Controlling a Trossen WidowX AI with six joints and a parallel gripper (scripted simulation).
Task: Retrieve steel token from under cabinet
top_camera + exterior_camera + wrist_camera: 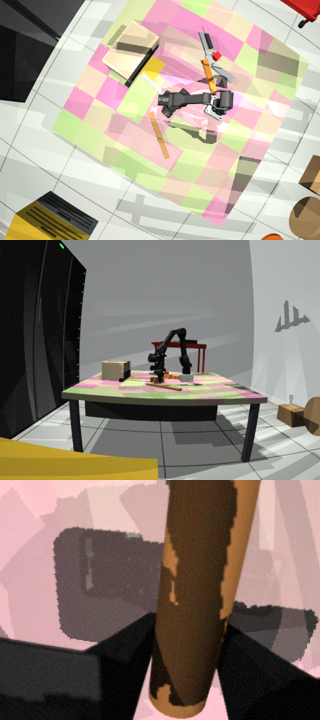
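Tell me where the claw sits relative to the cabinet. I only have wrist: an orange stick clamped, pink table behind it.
Observer: Top view: the claw, shut on the orange stick, is in front of the cabinet and apart from it, just past the yellow marked patch.
Operator: Anything reaching toward the cabinet?
Observer: A pale strip runs from the claw to the patch's edge by the cabinet front. I can't tell whether it touches.
Operator: Other tools nearby?
Observer: A second orange stick lies flat on the table beside the claw.
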